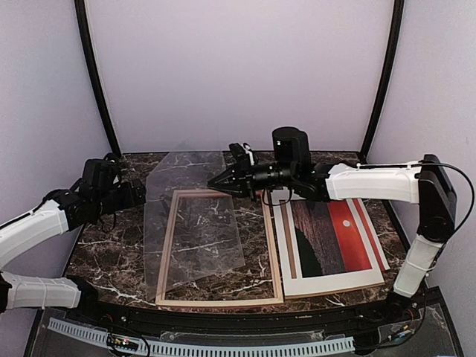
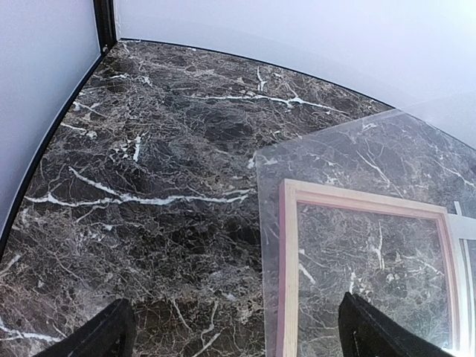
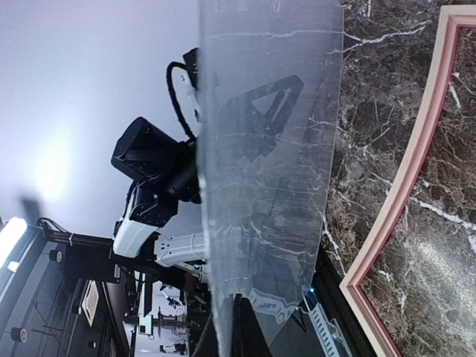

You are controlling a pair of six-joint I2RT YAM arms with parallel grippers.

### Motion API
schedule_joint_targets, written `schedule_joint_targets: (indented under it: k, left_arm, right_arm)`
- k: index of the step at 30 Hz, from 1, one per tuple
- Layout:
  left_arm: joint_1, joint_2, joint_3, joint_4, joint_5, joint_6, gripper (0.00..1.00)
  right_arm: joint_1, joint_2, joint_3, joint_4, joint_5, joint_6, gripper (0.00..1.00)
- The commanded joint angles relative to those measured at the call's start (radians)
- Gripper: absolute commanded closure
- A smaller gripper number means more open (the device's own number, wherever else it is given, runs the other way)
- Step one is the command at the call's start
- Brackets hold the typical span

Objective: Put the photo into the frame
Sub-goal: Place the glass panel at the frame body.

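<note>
Step in hand: by my reading, seating the clear sheet (image 1: 195, 223) in the frame (image 1: 223, 301), so that the photo (image 1: 349, 236) can go in after it.
Right gripper (image 1: 223, 182): clamped flat on the far right corner of the clear sheet, holding that edge up off the table (image 1: 111, 253).
Left gripper (image 2: 234, 338): fingers spread wide with nothing between them, hovering over bare marble to the left of the frame.
Photo: face up on the table just beside the frame's right rail, not yet in the frame. I cannot tell whether the two touch.
Frame: flat on the table with its pale wood side up. The opening shows marble through it.
Sheet position: skewed. Its near part hangs above the opening, its left edge overhangs the left rail, and its far edge is tilted up.
Doing it well: turn the sheet until its edges run parallel to the rails. Lower the near edge into the opening first, then ease the pinched corner down. The free left gripper could steady the overhanging side, because a single corner grip lets the sheet swing and bow.
Risk: a corner catching on a rail, or the sheet sliding on the smooth wood.
Materials: the sheet is thin, glossy and transparent, and probably flexible plastic. The frame is slim, square-cornered wood with a pink-red outer edge. The photo is matte with a white border. The table is polished dark marble with white veins.
</note>
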Motion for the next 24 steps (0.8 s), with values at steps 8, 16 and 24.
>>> schedule_joint_targets:
  k: [8,16,24]
  left_arm:
    - [0.008,-0.027,-0.033,0.010,0.024,0.028,0.02]
    - [0.008,0.040,-0.030,0.044,0.127,0.030,0.04]
    - [0.008,0.038,-0.042,0.065,0.147,0.033,0.04]
  right_arm:
    - [-0.084,0.069,-0.216,0.046,0.067,-0.051,1.00]
    - [-0.125,0.092,-0.321,0.047,0.092,-0.091,1.00]
    - [-0.131,0.102,-0.322,-0.009,0.117,-0.145,1.00]
